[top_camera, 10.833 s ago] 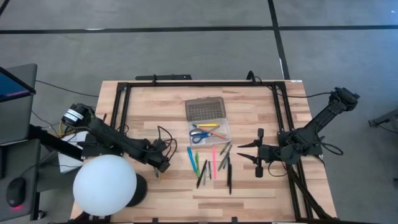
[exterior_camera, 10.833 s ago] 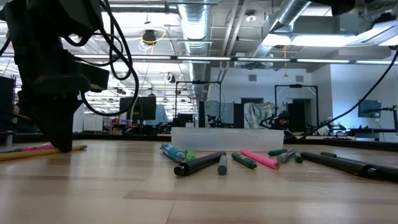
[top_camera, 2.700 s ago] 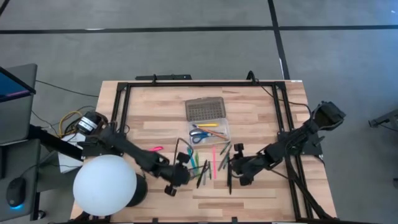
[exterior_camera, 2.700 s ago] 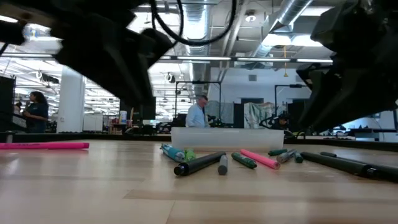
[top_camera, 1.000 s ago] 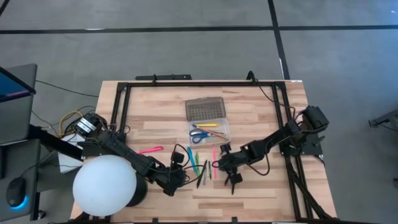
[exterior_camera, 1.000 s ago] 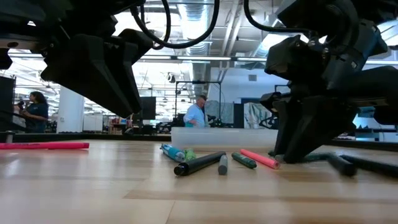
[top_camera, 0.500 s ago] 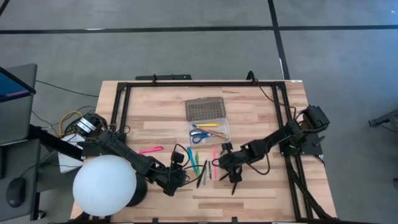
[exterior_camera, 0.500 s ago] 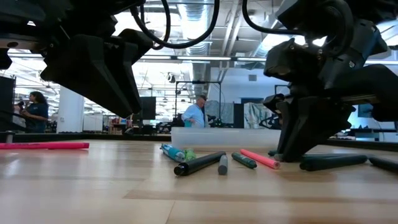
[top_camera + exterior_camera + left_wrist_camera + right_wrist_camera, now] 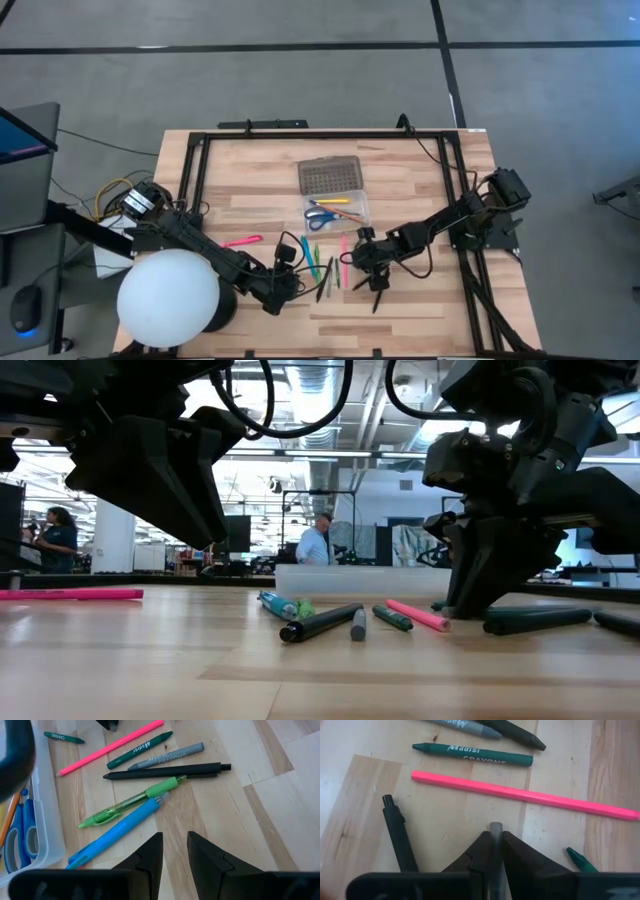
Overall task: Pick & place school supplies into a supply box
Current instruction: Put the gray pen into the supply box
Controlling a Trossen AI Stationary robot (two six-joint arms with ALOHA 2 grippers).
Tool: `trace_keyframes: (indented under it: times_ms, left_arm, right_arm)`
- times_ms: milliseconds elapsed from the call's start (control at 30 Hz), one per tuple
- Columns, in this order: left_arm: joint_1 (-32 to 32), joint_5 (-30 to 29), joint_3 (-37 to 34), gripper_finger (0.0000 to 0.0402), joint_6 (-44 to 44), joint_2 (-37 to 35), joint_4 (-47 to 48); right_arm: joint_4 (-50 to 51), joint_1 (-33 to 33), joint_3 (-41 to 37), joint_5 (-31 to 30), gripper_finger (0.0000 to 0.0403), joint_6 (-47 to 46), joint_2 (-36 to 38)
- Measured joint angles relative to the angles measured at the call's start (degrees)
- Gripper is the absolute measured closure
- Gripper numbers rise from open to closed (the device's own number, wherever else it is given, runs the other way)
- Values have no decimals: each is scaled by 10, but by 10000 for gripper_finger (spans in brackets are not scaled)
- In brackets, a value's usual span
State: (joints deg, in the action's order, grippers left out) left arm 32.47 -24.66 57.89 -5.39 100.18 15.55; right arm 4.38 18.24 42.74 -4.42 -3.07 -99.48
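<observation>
Grey pencil (image 9: 495, 832) is pinched in right gripper (image 9: 492, 851).

The supply box (image 9: 334, 193) lies open near the middle of the surface: grey grid-textured lid flat at 12 o'clock, clear tray at 6 o'clock holding blue-handled scissors (image 9: 320, 219) and a yellow pencil (image 9: 335, 202). Just past the tray at 6 o'clock lie a blue pen (image 9: 120, 833), green pen (image 9: 131, 802), black pen (image 9: 167, 771), pink pencil (image 9: 522, 795) and green crayon (image 9: 472, 752). A grey stick (image 9: 495, 851) sits between the right fingers
</observation>
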Motion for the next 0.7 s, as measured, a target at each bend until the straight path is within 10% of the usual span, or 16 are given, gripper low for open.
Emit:
trace_keyframes:
  times_ms: [700]
  left_arm:
    - [0,-1,0,318,1,0,0]
  right_arm:
    - [146,-9,75,-39,394,5,-3]
